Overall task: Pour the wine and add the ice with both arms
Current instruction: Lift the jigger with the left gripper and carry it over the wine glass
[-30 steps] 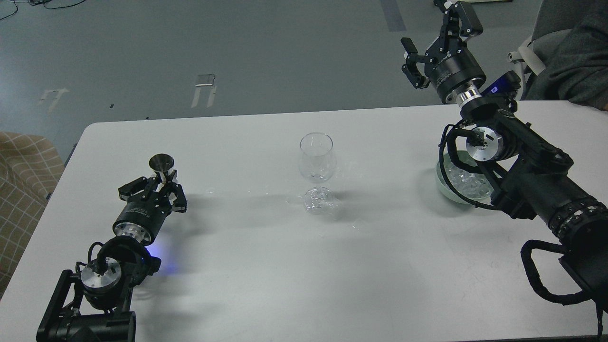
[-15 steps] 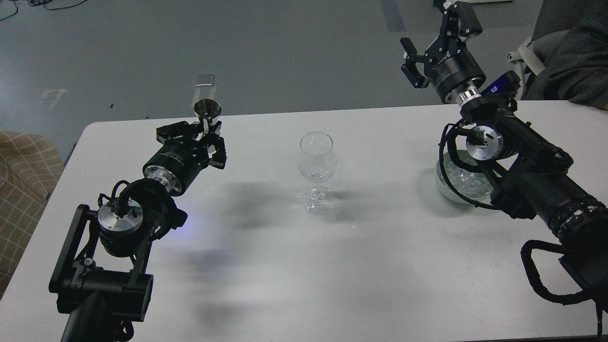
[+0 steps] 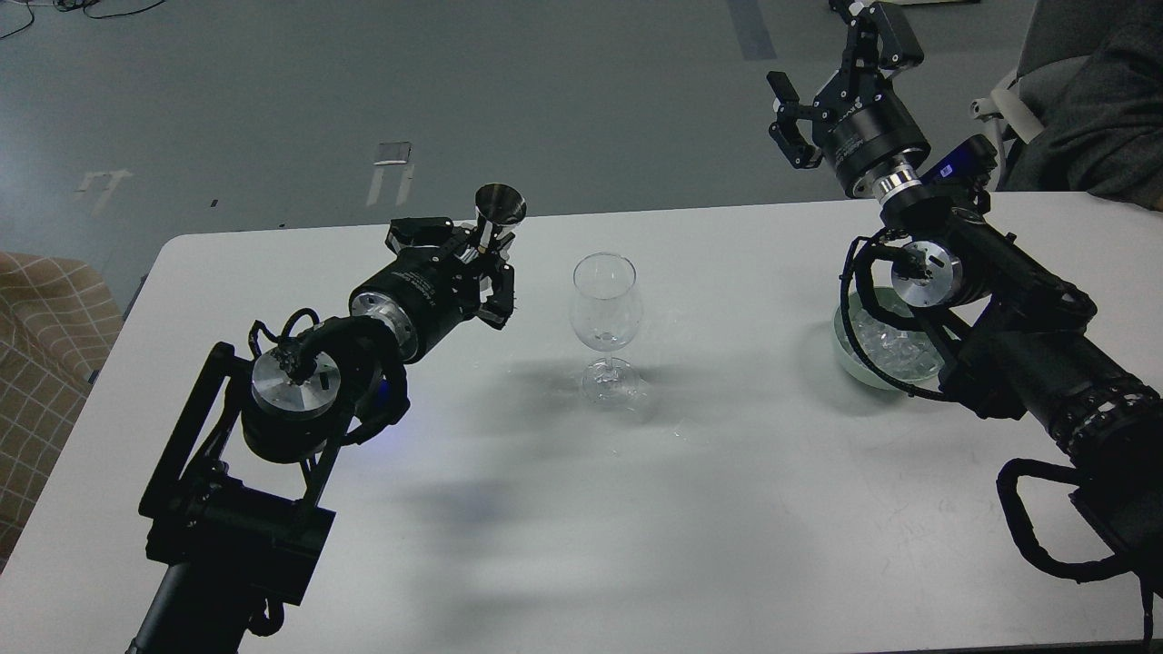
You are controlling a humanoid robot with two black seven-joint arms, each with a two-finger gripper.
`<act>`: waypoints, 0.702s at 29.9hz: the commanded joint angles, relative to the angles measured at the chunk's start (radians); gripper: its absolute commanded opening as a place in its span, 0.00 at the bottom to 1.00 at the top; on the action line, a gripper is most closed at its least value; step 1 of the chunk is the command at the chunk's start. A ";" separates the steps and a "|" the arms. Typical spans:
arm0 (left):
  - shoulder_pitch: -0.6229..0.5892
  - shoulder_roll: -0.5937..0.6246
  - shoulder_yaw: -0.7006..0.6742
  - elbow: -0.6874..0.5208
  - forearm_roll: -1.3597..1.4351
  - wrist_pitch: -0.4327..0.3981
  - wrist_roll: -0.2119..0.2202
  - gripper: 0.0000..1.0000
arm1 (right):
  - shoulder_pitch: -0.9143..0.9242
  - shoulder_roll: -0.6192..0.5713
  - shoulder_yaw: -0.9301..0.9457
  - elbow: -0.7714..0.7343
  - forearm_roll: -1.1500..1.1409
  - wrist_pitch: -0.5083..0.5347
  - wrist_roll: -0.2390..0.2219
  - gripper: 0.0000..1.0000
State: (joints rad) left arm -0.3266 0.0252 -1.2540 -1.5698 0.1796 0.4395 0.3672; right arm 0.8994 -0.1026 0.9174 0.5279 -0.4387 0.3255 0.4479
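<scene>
Your white table [image 3: 509,545] gives you the room: wide bare surface lies nearer you than both sets of fingers, while its far edge runs close behind the left ones, so there is little margin that way.

Your right arm [image 3: 1018,354] crosses over the pale green bowl [image 3: 849,359], hiding part of it; the ice [image 3: 886,341] sits in that bowl, well below and nearer you than the right gripper [image 3: 831,86], whose fingers stand apart and hold nothing, raised beyond the table's far edge. That looks like a waiting pose, clear of the glass.

Your left gripper [image 3: 482,263] has its fingers clamped on the stem of a small metal measuring cup [image 3: 500,211], mouth up, so its contents, if any, stay in. I cannot see inside it.

The wineglass [image 3: 607,313] stands upright and looks empty, just to the right of the left fingertips and well left of the bowl. Open air lies between cup and rim, so a tilt toward the glass looks unobstructed.
</scene>
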 commanded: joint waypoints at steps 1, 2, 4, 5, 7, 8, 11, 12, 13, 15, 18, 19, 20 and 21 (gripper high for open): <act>-0.003 -0.022 0.037 -0.022 0.041 0.047 0.004 0.00 | -0.001 0.000 0.000 0.000 0.000 0.000 0.000 1.00; -0.005 -0.025 0.041 -0.027 0.049 0.049 0.009 0.00 | -0.001 0.000 0.000 0.000 0.000 0.000 0.000 1.00; -0.022 -0.025 0.047 -0.030 0.067 0.049 0.021 0.00 | -0.001 0.000 0.000 0.000 0.000 0.000 0.000 1.00; -0.028 -0.025 0.048 -0.030 0.075 0.049 0.024 0.00 | -0.001 0.000 0.000 0.000 0.000 0.000 0.002 1.00; -0.043 -0.025 0.048 -0.027 0.096 0.049 0.030 0.00 | -0.001 0.001 0.000 0.001 0.000 0.000 0.000 1.00; -0.043 -0.025 0.050 -0.026 0.098 0.049 0.030 0.00 | -0.001 0.001 0.000 0.001 0.000 0.000 0.000 1.00; -0.045 -0.025 0.062 -0.025 0.103 0.049 0.027 0.00 | -0.001 0.001 -0.002 0.001 0.000 0.000 0.000 1.00; -0.046 -0.025 0.074 -0.024 0.119 0.049 0.027 0.00 | -0.001 0.001 -0.002 0.001 0.000 0.000 0.000 1.00; -0.049 -0.025 0.080 -0.024 0.148 0.049 0.030 0.00 | -0.001 0.000 -0.002 0.001 0.000 0.000 0.000 1.00; -0.049 -0.025 0.088 -0.024 0.175 0.049 0.035 0.00 | -0.001 0.001 -0.002 0.003 0.000 0.000 0.000 1.00; -0.057 -0.025 0.097 -0.025 0.187 0.049 0.052 0.00 | -0.001 0.001 -0.002 0.003 0.000 0.000 0.002 1.00; -0.061 -0.025 0.097 -0.025 0.189 0.049 0.052 0.00 | -0.001 0.001 -0.002 0.003 0.000 0.000 0.002 1.00; -0.066 -0.025 0.097 -0.025 0.196 0.049 0.050 0.00 | -0.001 0.001 -0.002 0.003 0.000 0.000 0.002 1.00; -0.068 -0.025 0.099 -0.025 0.207 0.049 0.052 0.00 | -0.001 0.001 -0.002 0.003 0.000 0.000 0.000 1.00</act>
State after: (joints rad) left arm -0.3861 -0.0001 -1.1577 -1.5941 0.3681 0.4887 0.4166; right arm 0.8989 -0.1013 0.9157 0.5306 -0.4388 0.3252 0.4491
